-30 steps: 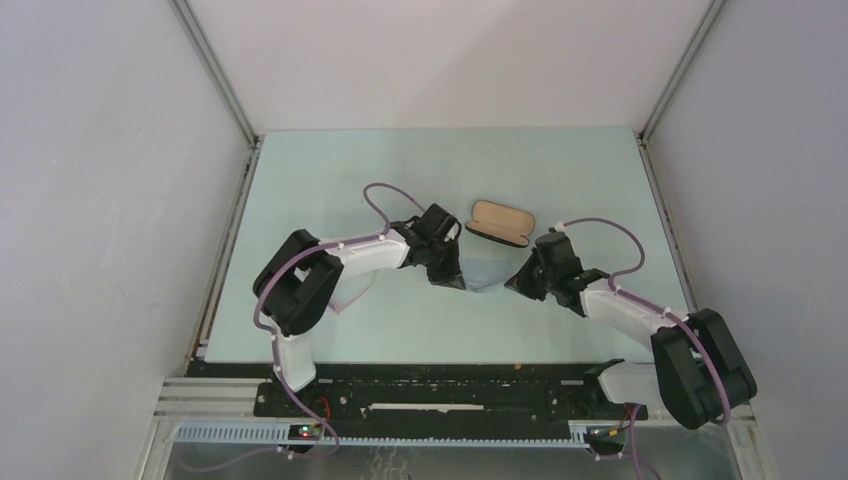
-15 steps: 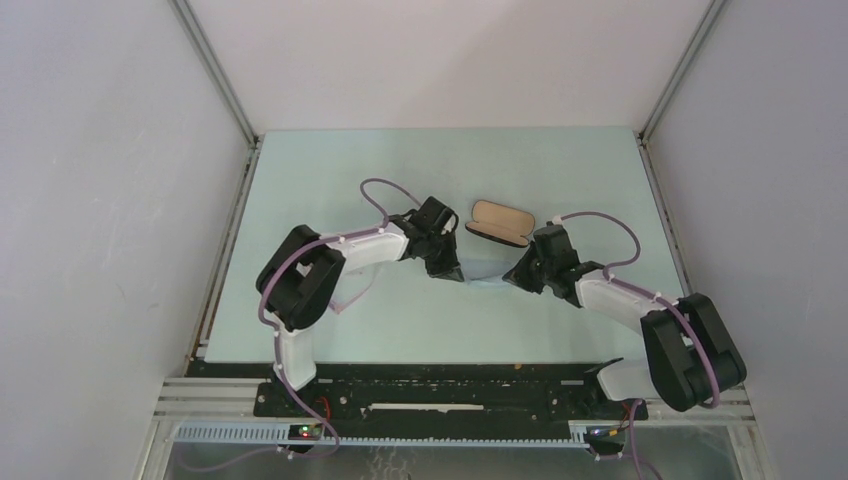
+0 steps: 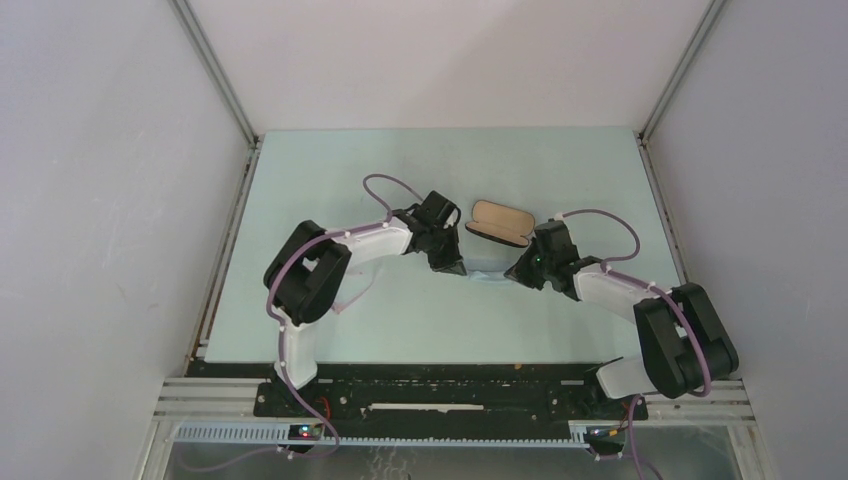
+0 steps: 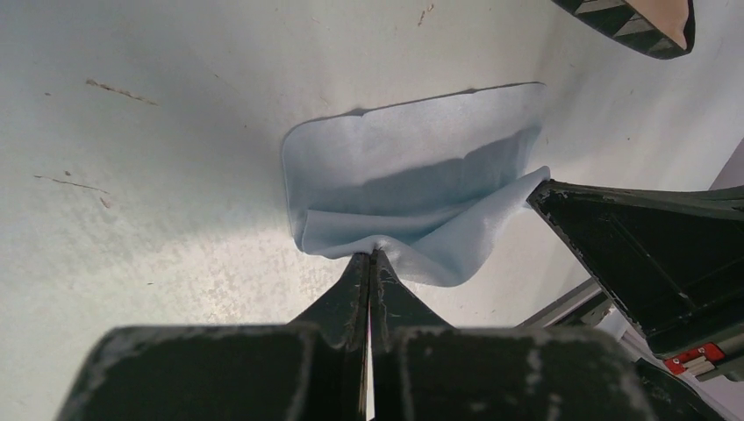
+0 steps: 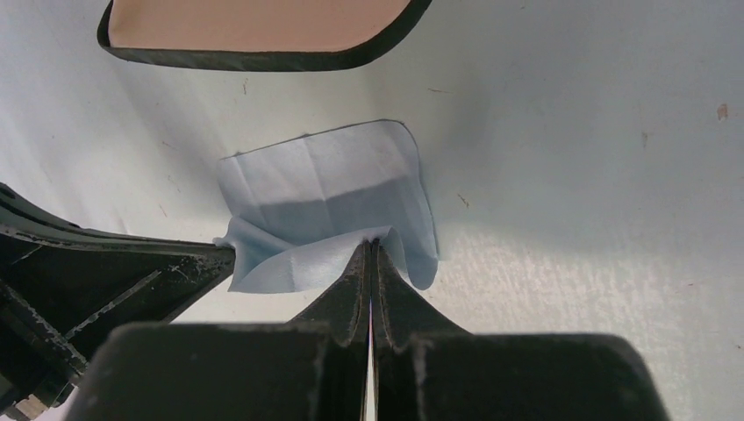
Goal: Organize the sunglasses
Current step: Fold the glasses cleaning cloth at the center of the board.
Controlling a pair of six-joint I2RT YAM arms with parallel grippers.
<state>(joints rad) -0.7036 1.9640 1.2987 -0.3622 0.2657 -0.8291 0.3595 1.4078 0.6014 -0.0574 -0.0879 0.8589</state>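
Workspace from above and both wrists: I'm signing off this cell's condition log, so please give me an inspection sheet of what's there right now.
Surface: pale green table, flat, with a few scuffs and specks.
Job's things: sunglasses, a thin pinkish frame on the table by the left arm's elbow, partly hidden, not held.
Clutter: light blue cloth, partly lifted and folded over; black case lying open, tan lining up, beyond the cloth.
Hands: left hand and right hand both shut, each pinching an edge of the cloth.
Cables: purple cables looped along both arms.
Surroundings: plain grey walls; metal frame posts at the back corners.
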